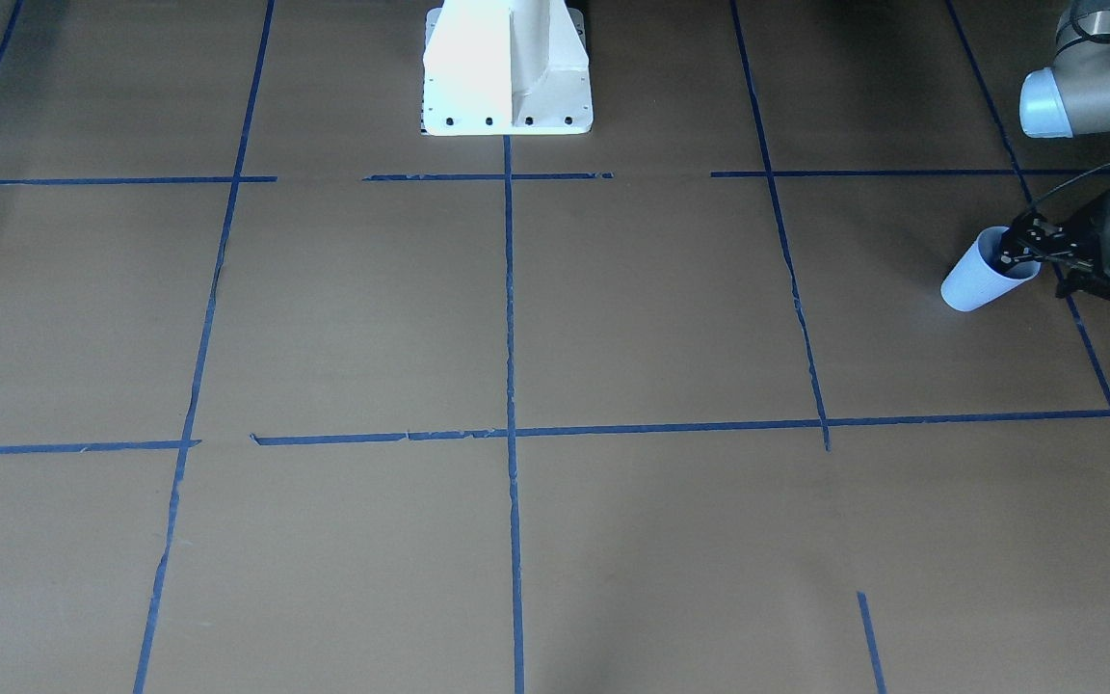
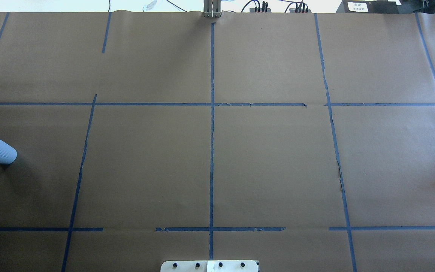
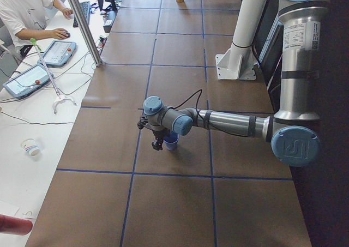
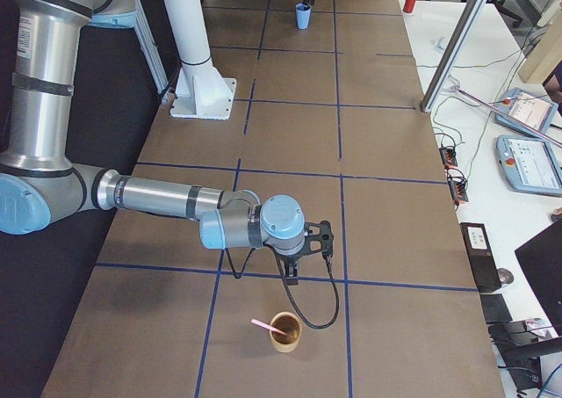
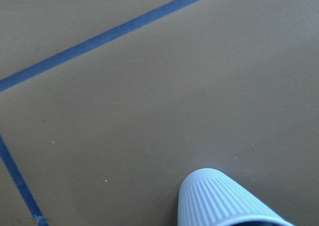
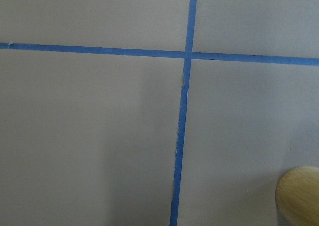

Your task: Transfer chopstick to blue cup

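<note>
The chopstick (image 4: 266, 327) sits in a brown cup (image 4: 286, 338) by the right hand (image 4: 309, 250), which is wide open. The left hand (image 1: 1022, 253) is starting to close on the blue cup (image 1: 974, 281) at its rim. Next, the right hand should grab the chopstick.

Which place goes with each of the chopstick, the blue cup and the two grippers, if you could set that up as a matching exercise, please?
Things:
1. chopstick
2. blue cup
3. left gripper
4. right gripper

Places:
A. over bare table, a little short of the tan cup
B. leaning in the tan cup, one end sticking out
C. at the blue cup's rim
D. upright near the table's end on the robot's left

Pairs: 1-B, 2-D, 3-C, 4-A.
</note>
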You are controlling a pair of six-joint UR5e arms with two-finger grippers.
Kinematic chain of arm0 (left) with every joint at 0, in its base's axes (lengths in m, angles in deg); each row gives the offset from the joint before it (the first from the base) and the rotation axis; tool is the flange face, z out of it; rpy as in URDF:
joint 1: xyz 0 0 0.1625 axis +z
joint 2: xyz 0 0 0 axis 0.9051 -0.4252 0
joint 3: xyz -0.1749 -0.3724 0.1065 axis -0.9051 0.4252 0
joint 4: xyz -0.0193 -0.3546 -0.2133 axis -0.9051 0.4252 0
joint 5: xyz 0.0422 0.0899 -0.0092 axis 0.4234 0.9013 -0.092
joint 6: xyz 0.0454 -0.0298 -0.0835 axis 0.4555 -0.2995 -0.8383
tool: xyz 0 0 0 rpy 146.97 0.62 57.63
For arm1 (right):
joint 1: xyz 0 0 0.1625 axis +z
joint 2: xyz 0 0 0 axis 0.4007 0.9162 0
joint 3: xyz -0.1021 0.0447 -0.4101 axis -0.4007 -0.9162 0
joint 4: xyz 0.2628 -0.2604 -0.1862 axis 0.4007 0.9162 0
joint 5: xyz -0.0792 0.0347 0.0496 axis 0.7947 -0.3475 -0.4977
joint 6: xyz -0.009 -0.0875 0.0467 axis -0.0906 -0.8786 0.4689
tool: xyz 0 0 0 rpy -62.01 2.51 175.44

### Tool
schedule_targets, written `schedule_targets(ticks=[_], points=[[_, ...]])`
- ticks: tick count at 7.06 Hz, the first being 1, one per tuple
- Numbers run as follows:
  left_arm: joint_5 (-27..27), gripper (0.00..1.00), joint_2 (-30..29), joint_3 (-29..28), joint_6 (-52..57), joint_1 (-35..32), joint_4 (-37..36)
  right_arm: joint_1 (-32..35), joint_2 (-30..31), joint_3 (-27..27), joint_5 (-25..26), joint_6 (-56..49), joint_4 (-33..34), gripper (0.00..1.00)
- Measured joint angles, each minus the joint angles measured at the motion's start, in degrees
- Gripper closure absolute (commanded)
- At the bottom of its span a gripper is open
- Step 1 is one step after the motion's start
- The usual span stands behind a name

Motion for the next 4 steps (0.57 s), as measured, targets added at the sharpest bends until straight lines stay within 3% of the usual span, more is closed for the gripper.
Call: schedule_targets(ticks=[1, 4], points=[[0.02, 1.0, 0.4, -0.06, -0.21, 0.19, 0.08, -0.01, 0.0, 0.0, 0.0, -0.01, -0.01, 0.0], [-0.18, 1.0, 0.73, 3.34, -4.78, 0.21, -0.09, -0.03, 0.0, -0.03, -0.06, 0.02, 0.07, 0.0]])
